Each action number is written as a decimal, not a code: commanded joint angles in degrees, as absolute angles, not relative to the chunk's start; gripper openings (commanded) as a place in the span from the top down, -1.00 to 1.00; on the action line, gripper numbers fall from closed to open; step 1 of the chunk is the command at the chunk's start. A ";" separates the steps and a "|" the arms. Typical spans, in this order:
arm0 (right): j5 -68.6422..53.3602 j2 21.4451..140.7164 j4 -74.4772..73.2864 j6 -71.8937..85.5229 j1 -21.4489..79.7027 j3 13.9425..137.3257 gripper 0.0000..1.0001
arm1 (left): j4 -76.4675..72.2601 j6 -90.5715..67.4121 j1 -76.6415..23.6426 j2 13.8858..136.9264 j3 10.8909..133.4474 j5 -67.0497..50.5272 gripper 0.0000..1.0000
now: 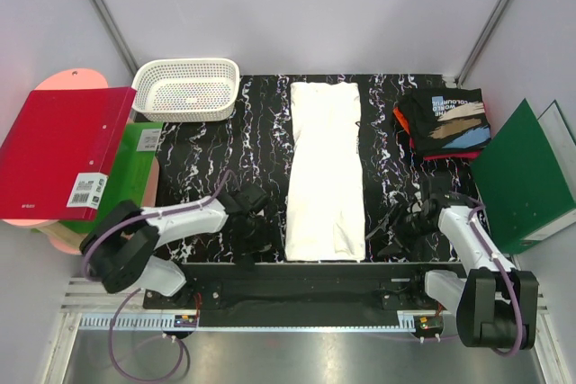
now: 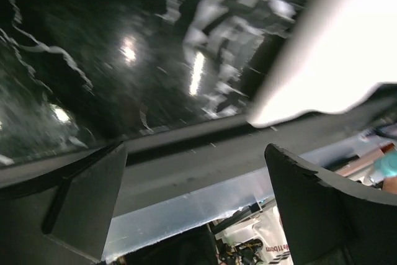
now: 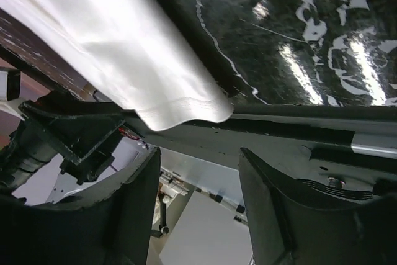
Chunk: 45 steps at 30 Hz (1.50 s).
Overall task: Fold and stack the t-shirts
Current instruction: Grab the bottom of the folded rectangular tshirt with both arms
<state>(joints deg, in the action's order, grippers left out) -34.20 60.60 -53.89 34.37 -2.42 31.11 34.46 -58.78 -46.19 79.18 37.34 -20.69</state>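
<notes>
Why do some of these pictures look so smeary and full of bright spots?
Left wrist view: smeared blur, lamp glare spots on the glossy marbled table, the white t-shirt washed out to pure white. Right wrist view: sharper, with bright streaks on the same table. Top view: crisp, evenly lit.

Black marbled table (image 1: 261, 132) (white veins), 3 plain pale walls (image 1: 315, 6)

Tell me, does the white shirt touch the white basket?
Apart. The top view shows bare dark tabletop between the white shirt and the basket.
</notes>
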 commanded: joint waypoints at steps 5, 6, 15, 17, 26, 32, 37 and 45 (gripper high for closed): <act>-34.81 59.77 -52.82 34.89 -2.55 26.19 -0.17 | 25.66 -57.83 -46.41 88.15 39.45 -20.30 -0.97; -33.76 59.59 -52.74 35.15 -2.55 26.10 -0.17 | 25.58 -57.57 -46.41 89.02 39.72 -20.39 -0.98; -35.68 62.40 -44.22 37.53 -2.55 21.01 -0.12 | 25.84 -56.78 -46.32 89.48 43.59 -21.45 -0.98; -36.47 63.62 -41.94 37.79 -2.55 20.74 -0.12 | 26.10 -56.60 -46.32 89.21 44.56 -21.18 -0.97; -38.23 72.06 -36.57 37.62 -2.55 23.28 -0.13 | 26.37 -55.90 -46.06 92.63 48.16 -19.25 -0.98; -39.46 78.12 -32.79 37.88 -2.55 24.78 -0.13 | 26.37 -55.72 -46.05 98.61 51.59 -20.04 -0.98; -42.70 84.28 -31.11 36.83 -2.55 26.28 -0.08 | 26.89 -55.46 -46.06 102.38 54.49 -21.26 -0.63; -53.18 99.49 -36.30 28.66 -2.46 31.38 1.00 | 30.32 -55.20 -45.36 103.62 56.33 -22.33 1.00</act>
<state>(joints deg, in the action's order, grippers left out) -49.39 90.85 -29.63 30.26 -2.72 32.71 29.54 -56.90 -45.98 102.41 55.24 -26.11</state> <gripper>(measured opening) 0.010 0.033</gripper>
